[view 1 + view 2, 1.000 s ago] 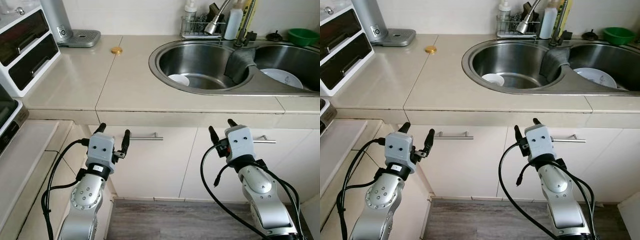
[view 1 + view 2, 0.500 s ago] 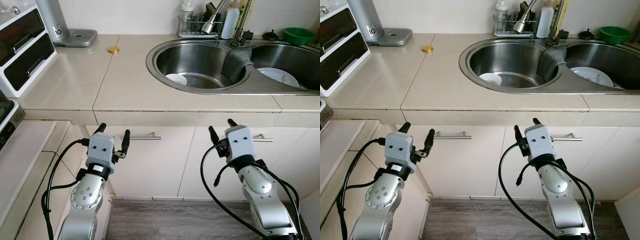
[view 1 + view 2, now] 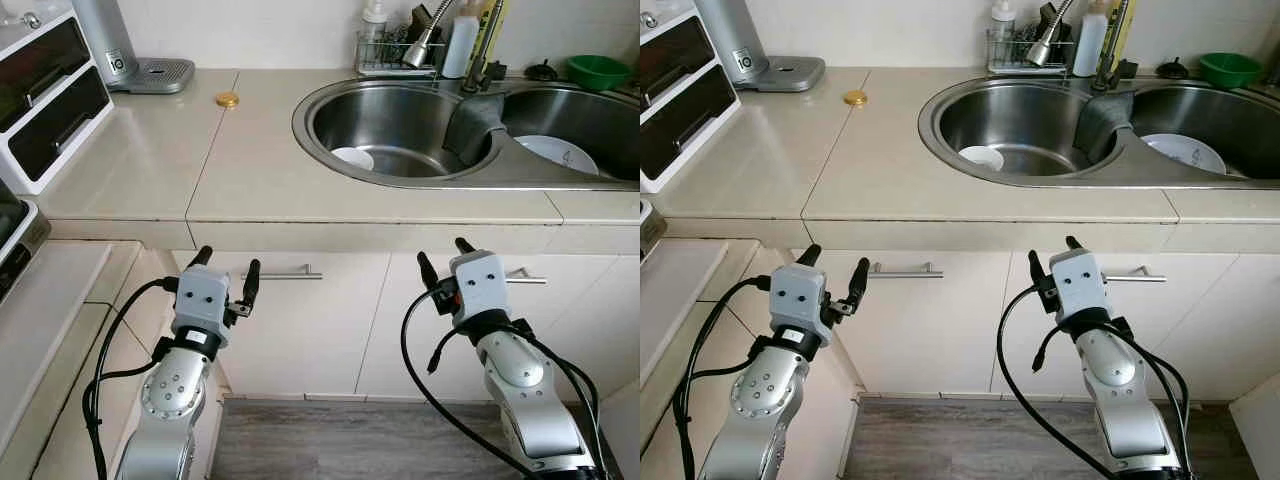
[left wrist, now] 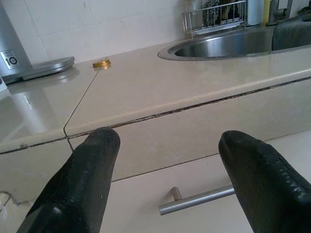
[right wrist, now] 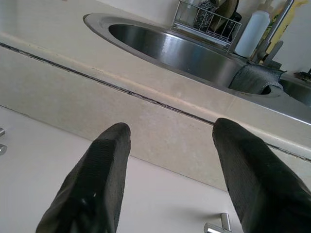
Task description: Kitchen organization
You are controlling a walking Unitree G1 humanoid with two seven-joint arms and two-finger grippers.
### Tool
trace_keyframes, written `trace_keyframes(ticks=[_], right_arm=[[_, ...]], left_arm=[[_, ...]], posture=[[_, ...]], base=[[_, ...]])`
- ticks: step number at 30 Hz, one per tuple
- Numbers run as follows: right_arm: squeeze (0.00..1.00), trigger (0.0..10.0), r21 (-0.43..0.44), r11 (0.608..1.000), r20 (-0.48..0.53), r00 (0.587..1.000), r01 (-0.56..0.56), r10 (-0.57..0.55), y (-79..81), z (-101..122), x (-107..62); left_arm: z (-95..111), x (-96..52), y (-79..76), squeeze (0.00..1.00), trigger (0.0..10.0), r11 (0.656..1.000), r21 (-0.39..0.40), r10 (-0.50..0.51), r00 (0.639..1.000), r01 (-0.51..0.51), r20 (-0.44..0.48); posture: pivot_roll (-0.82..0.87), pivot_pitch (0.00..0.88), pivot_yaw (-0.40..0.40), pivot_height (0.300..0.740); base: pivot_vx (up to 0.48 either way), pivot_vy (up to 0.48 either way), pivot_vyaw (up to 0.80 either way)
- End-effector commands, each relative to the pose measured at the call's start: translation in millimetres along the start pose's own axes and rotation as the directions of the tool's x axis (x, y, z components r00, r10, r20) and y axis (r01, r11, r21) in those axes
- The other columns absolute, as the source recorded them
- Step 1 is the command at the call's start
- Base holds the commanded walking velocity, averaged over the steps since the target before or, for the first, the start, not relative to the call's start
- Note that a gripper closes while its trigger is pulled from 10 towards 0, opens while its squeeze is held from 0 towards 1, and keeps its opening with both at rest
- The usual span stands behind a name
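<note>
**Both grippers held empty below the counter edge, dishes lying in the sink**

The robot stands facing the beige stone countertop (image 3: 250, 150), with both silver arms bent up in front of the white cabinet doors (image 3: 300, 320), below the counter's front edge. That low, level hold looks like a ready stance: it keeps the fingers off the counter while the head camera looks over what there is to tidy

The left gripper (image 3: 227, 272) points level and forward just in front of the steel bar handle (image 3: 285, 273), its two black fingers spread wide with nothing between them. The right gripper (image 3: 442, 259) is held likewise near the second handle, fingers parted and empty

On the counter, a small gold round lid (image 3: 230, 100) lies near the back edge, beside the silver appliance base (image 3: 155, 75) at the back left corner. A small white bowl (image 3: 353, 157) rests in the left basin of the stainless double sink (image 3: 400, 120), a white plate (image 3: 565, 152) in the right basin, and a grey cloth (image 3: 473, 115) drapes over the divider
</note>
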State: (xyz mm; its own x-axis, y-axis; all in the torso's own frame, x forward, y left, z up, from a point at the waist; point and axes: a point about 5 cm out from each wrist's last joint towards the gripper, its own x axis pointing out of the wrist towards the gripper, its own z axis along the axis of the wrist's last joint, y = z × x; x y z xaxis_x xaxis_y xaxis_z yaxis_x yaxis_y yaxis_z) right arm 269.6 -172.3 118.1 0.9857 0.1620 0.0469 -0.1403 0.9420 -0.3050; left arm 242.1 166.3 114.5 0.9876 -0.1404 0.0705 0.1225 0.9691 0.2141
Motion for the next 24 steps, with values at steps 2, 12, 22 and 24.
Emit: trace_keyframes(ticks=[2,12,22,24], right_arm=[[0.0,10.0,0.01,1.0,0.011,1.0,-0.001,0.001,-0.5,1.9,-0.4],[0.0,10.0,0.006,1.0,0.005,1.0,-0.006,0.006,1.1,-0.4,-1.4],[0.0,10.0,0.009,1.0,0.006,1.0,-0.006,0.006,1.1,-0.1,-0.8],[0.0,10.0,0.009,1.0,0.006,1.0,-0.005,0.005,1.1,-0.1,-0.6]], left_arm=[[-1.4,-0.6,1.4,0.0,10.0,1.0,0.006,0.0,1.0,0.001,-0.008],[-3.4,-1.5,-0.3,0.0,10.0,1.0,0.005,-0.013,1.0,0.013,-0.011],[-3.3,-0.7,-0.9,0.0,10.0,1.0,0.003,-0.016,1.0,0.016,-0.012],[-3.3,-0.4,-0.8,0.0,10.0,1.0,0.002,-0.016,1.0,0.016,-0.012]], posture=[[-0.03,0.01,-0.012,0.74],[-0.03,0.0,-0.011,0.74],[-0.03,0.003,-0.01,0.74],[-0.03,0.003,-0.01,0.74]], base=[[0.0,0.0,0.0],[0.0,0.0,0.0],[0.0,0.0,0.0],[0.0,0.0,0.0]])
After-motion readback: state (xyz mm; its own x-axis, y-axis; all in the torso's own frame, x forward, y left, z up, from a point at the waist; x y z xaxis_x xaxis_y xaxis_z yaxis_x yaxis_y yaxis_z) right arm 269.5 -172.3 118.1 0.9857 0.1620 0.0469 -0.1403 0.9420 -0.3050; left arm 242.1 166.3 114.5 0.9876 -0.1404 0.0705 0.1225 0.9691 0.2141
